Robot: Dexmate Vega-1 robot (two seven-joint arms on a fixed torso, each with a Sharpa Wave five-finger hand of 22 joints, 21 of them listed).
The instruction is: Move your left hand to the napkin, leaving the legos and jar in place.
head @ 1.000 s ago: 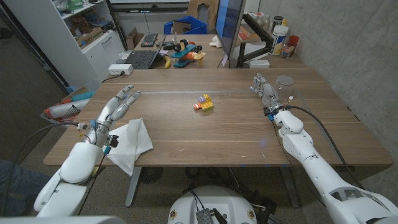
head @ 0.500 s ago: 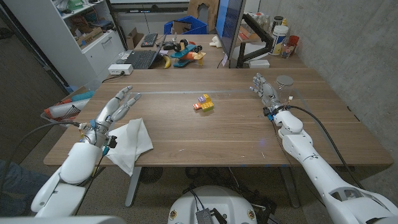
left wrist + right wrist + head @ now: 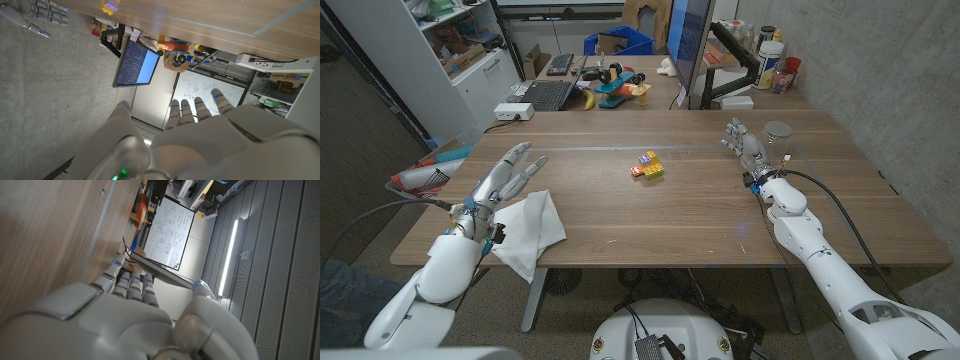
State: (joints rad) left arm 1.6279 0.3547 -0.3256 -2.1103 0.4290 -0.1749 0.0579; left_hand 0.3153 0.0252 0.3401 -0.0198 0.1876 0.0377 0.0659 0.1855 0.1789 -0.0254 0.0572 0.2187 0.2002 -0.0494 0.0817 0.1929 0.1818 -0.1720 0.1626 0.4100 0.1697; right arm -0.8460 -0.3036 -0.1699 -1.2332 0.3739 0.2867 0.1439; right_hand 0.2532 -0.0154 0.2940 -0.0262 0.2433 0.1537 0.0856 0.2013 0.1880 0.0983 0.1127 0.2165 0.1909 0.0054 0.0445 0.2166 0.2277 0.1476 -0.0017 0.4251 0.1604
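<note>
I'm holding my left hand (image 3: pixel 506 172), fingers spread and empty, just beyond the napkin (image 3: pixel 528 232) lying nearer, slightly right.

One napkin (image 3: pixel 528 232), one jar (image 3: pixel 778 130), one legos cluster (image 3: pixel 648 165).

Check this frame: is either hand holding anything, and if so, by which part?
Nothing is held. The left hand is open with fingers extended, beside the napkin. The right hand is open too, near the jar.
</note>
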